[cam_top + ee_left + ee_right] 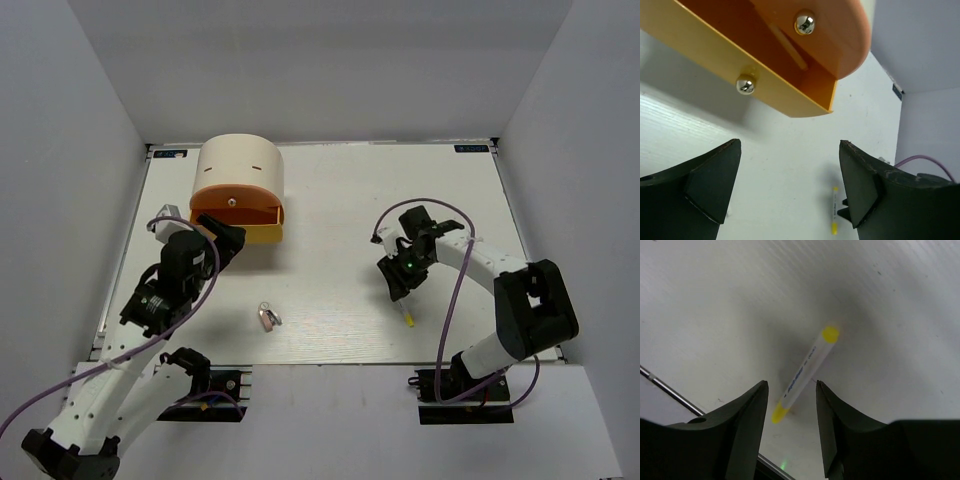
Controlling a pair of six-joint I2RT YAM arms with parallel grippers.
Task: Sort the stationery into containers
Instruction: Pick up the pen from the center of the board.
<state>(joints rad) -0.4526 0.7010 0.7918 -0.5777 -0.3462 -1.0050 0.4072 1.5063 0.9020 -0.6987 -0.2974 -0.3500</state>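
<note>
Thin white stick [807, 365] with yellow ends lies flat on the counter [710, 295] near four o'clock overhead; right tool [790, 387], released, straddles its lower end; it looks light, stiff, apt to roll, best pinched mid-shaft; left tool [790, 144], also released, faces the open orange drawer [790, 102].

Cabinet [240, 165] far left, clip [268, 317] before it, stick [408, 319] right
</note>
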